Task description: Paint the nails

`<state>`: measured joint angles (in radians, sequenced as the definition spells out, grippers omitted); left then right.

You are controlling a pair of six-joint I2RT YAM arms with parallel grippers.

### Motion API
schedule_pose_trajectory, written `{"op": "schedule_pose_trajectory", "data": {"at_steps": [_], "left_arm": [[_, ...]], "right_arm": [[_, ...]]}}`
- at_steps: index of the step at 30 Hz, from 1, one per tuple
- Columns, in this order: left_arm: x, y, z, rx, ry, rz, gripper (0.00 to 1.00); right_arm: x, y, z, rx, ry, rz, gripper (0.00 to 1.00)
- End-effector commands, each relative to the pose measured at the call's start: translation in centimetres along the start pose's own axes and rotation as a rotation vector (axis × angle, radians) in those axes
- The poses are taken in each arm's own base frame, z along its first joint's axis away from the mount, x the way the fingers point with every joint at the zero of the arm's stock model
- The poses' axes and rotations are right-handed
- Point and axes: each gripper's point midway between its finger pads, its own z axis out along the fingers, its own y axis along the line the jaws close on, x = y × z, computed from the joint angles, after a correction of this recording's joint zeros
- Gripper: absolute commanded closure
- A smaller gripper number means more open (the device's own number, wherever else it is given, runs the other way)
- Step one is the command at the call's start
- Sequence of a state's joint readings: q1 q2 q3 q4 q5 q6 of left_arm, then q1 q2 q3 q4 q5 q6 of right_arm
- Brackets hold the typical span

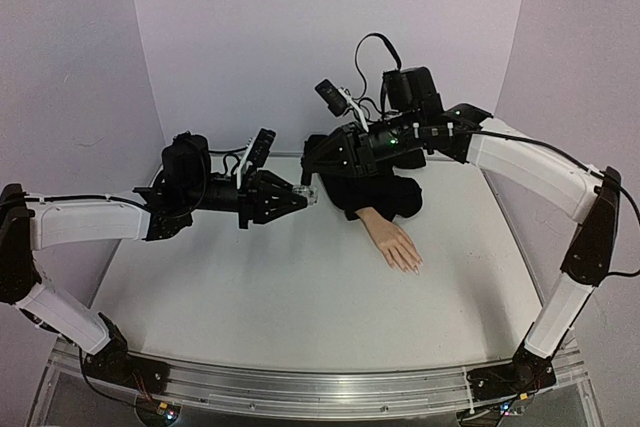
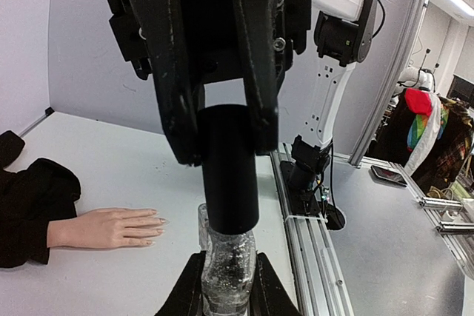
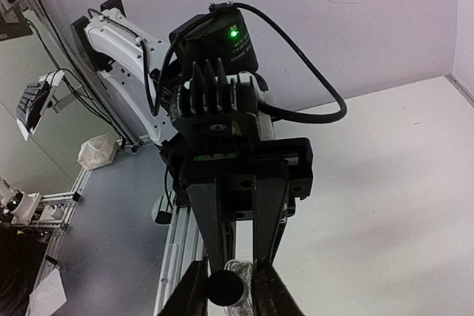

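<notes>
Pointing near-right, nails (image 1: pixel 412 265); mannequin hand (image 1: pixel 392 241) lying diagonal.

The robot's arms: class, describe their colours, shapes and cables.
The left arm and right arm have white rounded links and black joints. The left gripper and right gripper are black, with two flat fingers each. A black cable loops over the right wrist.

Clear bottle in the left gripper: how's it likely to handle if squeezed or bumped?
Bottle looks like clear glass: probably rigid, smooth, perhaps slippery in the left gripper. Tall black cap over a narrow body: likely top-heavy, tippy if stood. Small, so probably light.
</notes>
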<state>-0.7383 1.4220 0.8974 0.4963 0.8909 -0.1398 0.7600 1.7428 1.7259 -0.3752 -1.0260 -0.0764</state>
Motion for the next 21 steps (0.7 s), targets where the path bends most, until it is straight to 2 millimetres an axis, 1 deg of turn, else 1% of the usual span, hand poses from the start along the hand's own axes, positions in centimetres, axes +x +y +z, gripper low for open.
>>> {"op": "schedule_pose_trajectory", "data": {"at_steps": [1,3,4,10,13,16,21], "left_arm": [[-3.2,-0.7,-0.3,0.01,-0.045,0.076,1.0],[-3.4,-0.6,-0.4,-0.009,-0.044,0.092,1.0],[-3.5,-0.5,-0.5,-0.013,-0.042,0.099,1.0],[-4.9,0.0,-1.1,-0.04,-0.065,0.106,1.0],[-6.0,0.4,-1.7,-0.057,-0.11,0.088,1.0],[-7.0,1.0,-2.2,-0.094,-0.153,0.065,1.0],[-7.8,1.9,-2.8,-0.155,-0.204,0.058,1.0]], "right_arm": [[-1.0,0.7,0.4,-0.05,-0.016,-0.015,0.91],[-0.7,0.6,0.5,-0.058,-0.011,-0.006,0.99],[-0.5,0.6,0.6,-0.059,-0.008,-0.003,1.0],[1.0,-0.4,1.2,-0.05,0.017,0.026,1.0],[2.1,-1.5,1.5,0.006,0.035,0.027,1.0],[2.6,-2.3,1.7,0.057,0.027,0.021,1.0],[3.6,-3.3,2.7,0.097,0.01,0.058,1.0]]}}
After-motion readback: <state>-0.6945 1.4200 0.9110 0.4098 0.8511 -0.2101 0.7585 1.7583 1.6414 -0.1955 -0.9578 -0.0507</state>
